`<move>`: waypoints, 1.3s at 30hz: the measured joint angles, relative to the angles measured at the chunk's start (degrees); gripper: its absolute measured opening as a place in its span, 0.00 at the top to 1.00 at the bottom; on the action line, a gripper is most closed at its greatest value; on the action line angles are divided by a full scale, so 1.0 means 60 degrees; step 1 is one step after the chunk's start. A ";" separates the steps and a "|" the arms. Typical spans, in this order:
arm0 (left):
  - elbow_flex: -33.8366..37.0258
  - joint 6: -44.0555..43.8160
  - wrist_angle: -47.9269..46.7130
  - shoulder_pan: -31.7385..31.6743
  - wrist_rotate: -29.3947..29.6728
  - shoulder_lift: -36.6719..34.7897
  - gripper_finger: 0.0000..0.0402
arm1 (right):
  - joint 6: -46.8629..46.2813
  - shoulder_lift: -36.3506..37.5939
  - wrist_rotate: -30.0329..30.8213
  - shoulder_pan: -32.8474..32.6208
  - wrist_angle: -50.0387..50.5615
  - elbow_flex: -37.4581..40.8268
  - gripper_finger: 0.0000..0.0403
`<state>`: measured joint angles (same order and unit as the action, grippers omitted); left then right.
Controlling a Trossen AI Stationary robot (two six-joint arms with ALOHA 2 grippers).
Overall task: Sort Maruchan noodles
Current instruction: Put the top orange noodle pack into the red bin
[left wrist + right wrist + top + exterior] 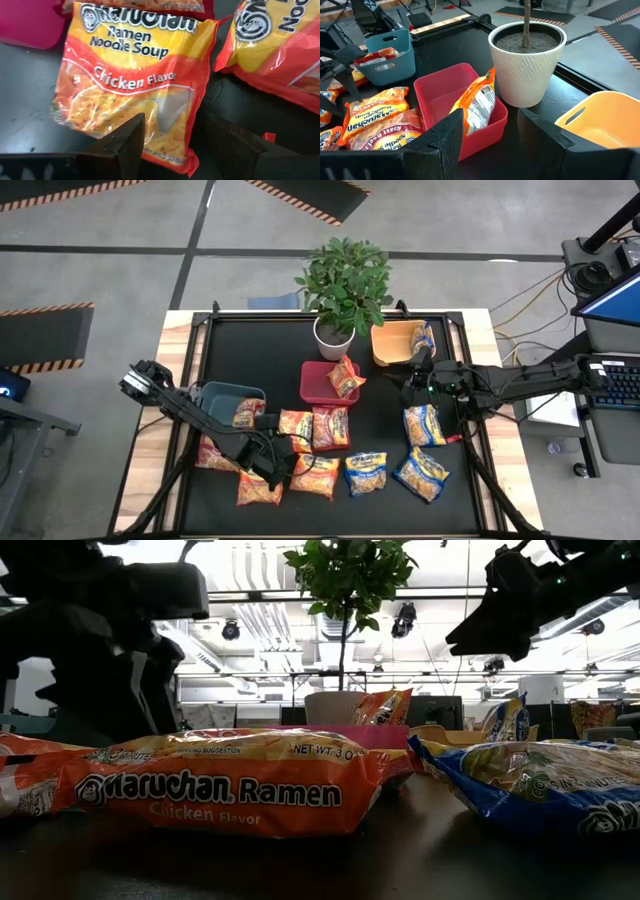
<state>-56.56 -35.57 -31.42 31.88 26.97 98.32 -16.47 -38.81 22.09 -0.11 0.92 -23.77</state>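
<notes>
Mid-sort: the left claw (pixel 172 142) hangs spread over an orange chicken packet (pixel 132 85), nothing pinched.

On the black desk (pixel 390 360), lower centre of the high view, about eight noodle packets (pixel 315 470) lie loose; one leans in the red bin (pixel 320 385), one in the orange bin (pixel 395 345), one in the grey-blue bin (pixel 225 398). The right claw (pixel 487 137), right of centre near the potted plant (pixel 345 285), stands parted and empty. Next, I judge, the left claw drops and closes on the packet. Packet bottoms are cut off behind the fingers.
</notes>
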 joint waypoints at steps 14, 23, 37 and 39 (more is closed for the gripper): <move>0.0429 -0.0045 0.0404 0.0000 0.0130 -0.0015 0.81 | 0.0000 0.0000 -0.0018 -0.0002 -0.0038 0.0113 0.56; 0.0456 0.0432 0.1006 0.0055 0.0431 -0.0142 0.99 | 0.0466 -0.0455 -0.2175 -0.0005 -0.1944 0.0012 0.59; 0.0456 0.0420 0.1438 0.0138 0.1499 -0.0585 1.00 | -0.2829 -0.3683 -0.3534 -0.0608 -0.0563 -0.2923 0.77; 0.0456 0.0541 0.1452 0.0268 0.1443 -0.0605 1.00 | -0.3430 -0.4081 -0.3670 -0.0607 0.0179 -0.3386 0.77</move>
<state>-53.82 -32.33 -22.71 33.48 35.63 94.70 -37.05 -63.30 0.07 -3.75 2.00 -44.08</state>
